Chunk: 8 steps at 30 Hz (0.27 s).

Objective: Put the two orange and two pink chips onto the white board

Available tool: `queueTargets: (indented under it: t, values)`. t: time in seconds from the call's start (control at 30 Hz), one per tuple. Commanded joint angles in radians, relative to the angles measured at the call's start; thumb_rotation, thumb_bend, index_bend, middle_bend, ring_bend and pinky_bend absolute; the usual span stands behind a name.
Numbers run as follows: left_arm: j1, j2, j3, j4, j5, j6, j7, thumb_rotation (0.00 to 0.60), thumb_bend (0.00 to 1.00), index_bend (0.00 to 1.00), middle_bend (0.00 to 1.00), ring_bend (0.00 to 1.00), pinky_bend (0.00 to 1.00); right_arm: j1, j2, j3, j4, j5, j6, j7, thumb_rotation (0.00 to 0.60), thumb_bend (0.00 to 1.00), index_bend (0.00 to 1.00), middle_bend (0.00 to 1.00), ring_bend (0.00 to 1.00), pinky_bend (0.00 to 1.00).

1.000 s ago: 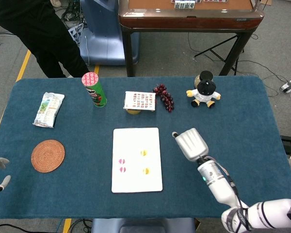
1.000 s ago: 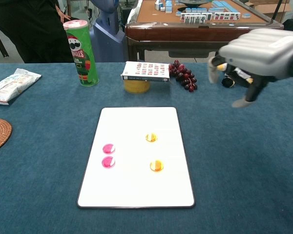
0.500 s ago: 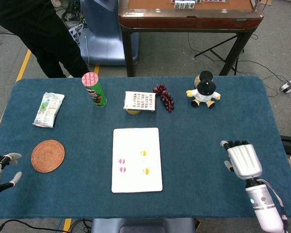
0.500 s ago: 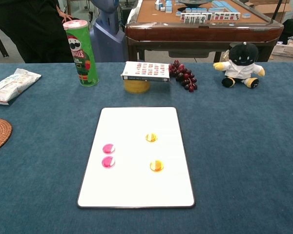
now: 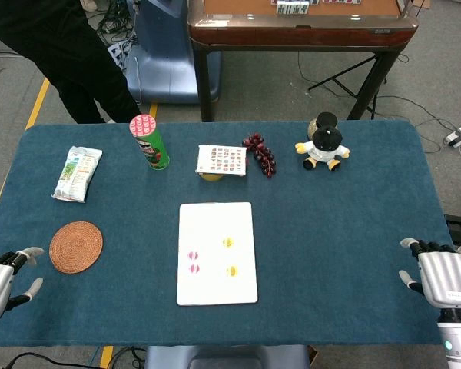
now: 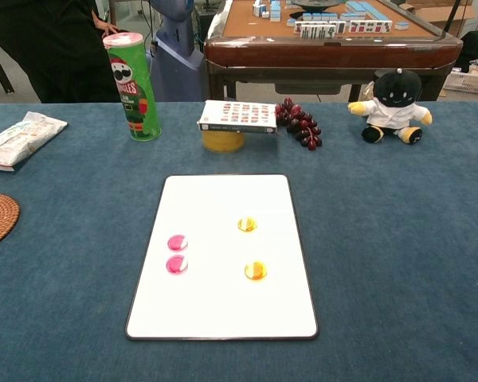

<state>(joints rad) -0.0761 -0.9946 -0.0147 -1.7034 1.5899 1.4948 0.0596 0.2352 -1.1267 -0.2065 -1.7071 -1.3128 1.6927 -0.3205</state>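
The white board [image 5: 217,231] [image 6: 223,294] lies flat at the table's middle. Two pink chips [image 5: 193,262] [image 6: 177,254] sit close together on its left half. Two orange chips, one [image 5: 227,242] [image 6: 247,224] above the other [image 5: 231,270] [image 6: 256,270], rest on its right half. My left hand [image 5: 0,278] hovers at the table's front left corner, fingers apart, holding nothing. My right hand [image 5: 442,275] is over the table's right edge, fingers spread and empty. Neither hand shows in the chest view.
A green chips can [image 5: 149,141], a snack packet [image 5: 77,173], a woven coaster [image 5: 75,246], a card box on a yellow bowl [image 5: 221,161], dark grapes [image 5: 260,153] and a plush toy [image 5: 323,143] ring the board. A person stands behind the table's left.
My right hand has pulled back from beside the board to the table's right edge. My left hand edged slightly into view at the front left.
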Motion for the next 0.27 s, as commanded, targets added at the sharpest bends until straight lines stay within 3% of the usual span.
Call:
queueTargets:
  t: [0.03, 0.27]
  values:
    - [-0.003, -0.005, 0.001, 0.001, -0.003, -0.005, 0.004, 0.600, 0.32, 0.39, 0.48, 0.43, 0.59, -0.030, 0.026, 0.036, 0.012, -0.004, -0.009, 0.061, 0.600, 0.14, 0.37, 0.49, 0.46, 0.51]
    - [-0.012, -0.017, 0.006, 0.001, -0.009, -0.026, 0.025, 0.600, 0.32, 0.39, 0.48, 0.43, 0.59, -0.050, 0.043, 0.063, 0.007, -0.038, -0.065, 0.098, 0.600, 0.14, 0.37, 0.49, 0.46, 0.51]
